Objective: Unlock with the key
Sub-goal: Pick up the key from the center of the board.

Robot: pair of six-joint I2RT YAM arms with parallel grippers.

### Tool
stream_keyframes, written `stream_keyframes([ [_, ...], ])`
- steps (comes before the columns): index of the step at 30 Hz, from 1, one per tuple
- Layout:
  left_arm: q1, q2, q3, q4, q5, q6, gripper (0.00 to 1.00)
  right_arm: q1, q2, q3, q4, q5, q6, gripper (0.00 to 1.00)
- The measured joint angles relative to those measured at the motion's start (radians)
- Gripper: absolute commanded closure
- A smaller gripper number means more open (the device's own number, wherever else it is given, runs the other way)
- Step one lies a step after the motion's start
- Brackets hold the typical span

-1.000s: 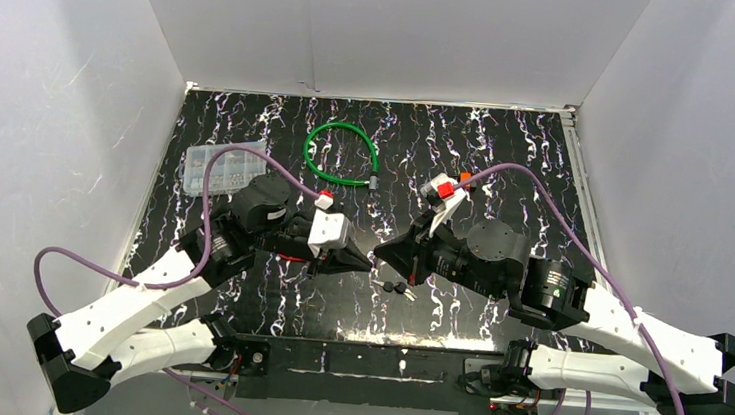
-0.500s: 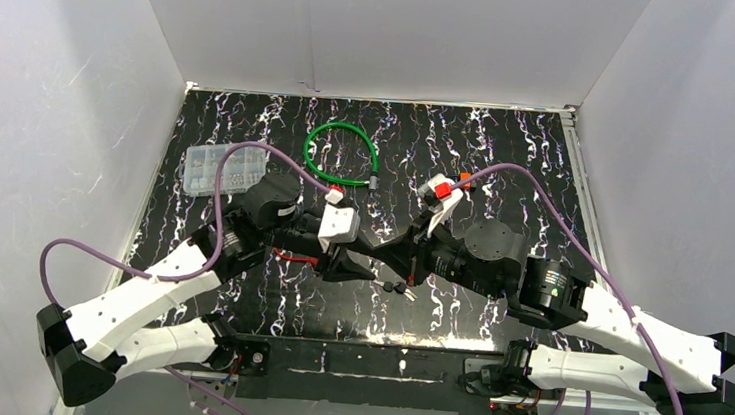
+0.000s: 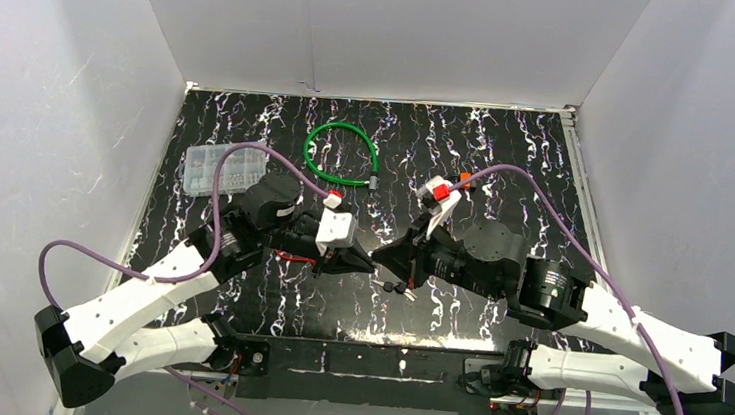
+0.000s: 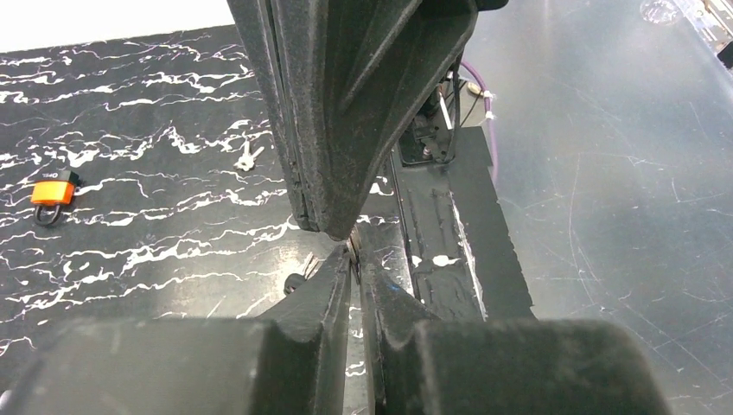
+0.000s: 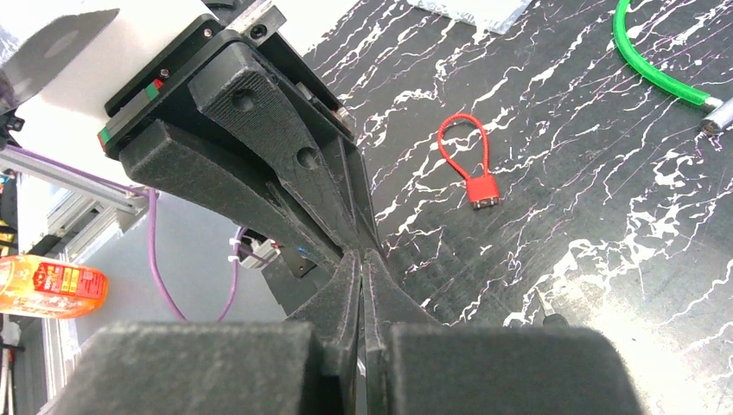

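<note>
Both arms are tip to tip over the middle of the black marbled table [image 3: 509,150]. Left gripper [image 3: 367,264] is drawn almost together, with only a thin slit between the fingers in its wrist view. A small bit sits right at the tips, but it can't be made out, so no call on whether anything is pinched. Right gripper [image 3: 386,254] is pressed together, fingers flat against each other, and nothing visible is sticking out of it. The two sets of tips meet nose to nose, touching or just short of it. Keys [image 3: 398,288], a small dark-headed bunch, are lying on the table just near-side of where the tips meet, not in either gripper. Red padlock [image 5: 481,188] with its red wire shackle is flat on the table under the left arm, apart from the keys. Orange padlock [image 4: 52,192] is on the table further back, on the right arm's side. A small silver piece [image 4: 249,156], which looks like a key, is lying loose near it. Green cable loop [image 5: 644,67] and clear plastic box [image 3: 224,168] are toward the back, well away from the grippers.
</note>
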Motion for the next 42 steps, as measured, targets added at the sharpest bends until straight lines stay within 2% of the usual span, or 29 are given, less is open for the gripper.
stream_keyframes([
  [4,0.0,0.005,0.026,-0.05,-0.001,0.026,1.0,0.001,-0.001,0.0,-0.006,-0.005,0.004,0.97],
  [6,0.0,0.006,0.034,-0.064,0.001,0.027,1.0,0.001,-0.002,0.0,-0.004,-0.008,0.007,0.92],
  [11,0.0,0.006,0.043,-0.083,0.025,0.021,1.0,0.001,-0.003,-0.004,-0.006,-0.007,0.014,0.55],
  [13,0.0,0.006,0.054,-0.093,0.045,0.011,1.0,-0.001,-0.007,-0.019,-0.007,0.002,0.013,0.48],
  [16,-0.001,0.007,0.069,-0.1,0.067,-0.019,1.0,-0.003,-0.037,-0.056,-0.008,0.008,0.013,0.45],
  [23,0.0,0.036,0.094,-0.05,0.086,-0.144,1.0,-0.003,-0.178,-0.146,0.029,-0.017,0.016,0.46],
  [32,0.006,0.075,0.108,-0.02,0.087,-0.228,1.0,-0.003,-0.192,-0.146,0.08,-0.067,0.001,0.49],
  [36,0.006,0.084,0.122,-0.017,0.086,-0.237,1.0,-0.003,-0.153,-0.143,0.089,-0.078,-0.012,0.59],
  [42,0.012,0.089,0.132,-0.028,0.079,-0.233,1.0,0.0,-0.09,-0.129,0.091,-0.081,-0.031,0.86],
])
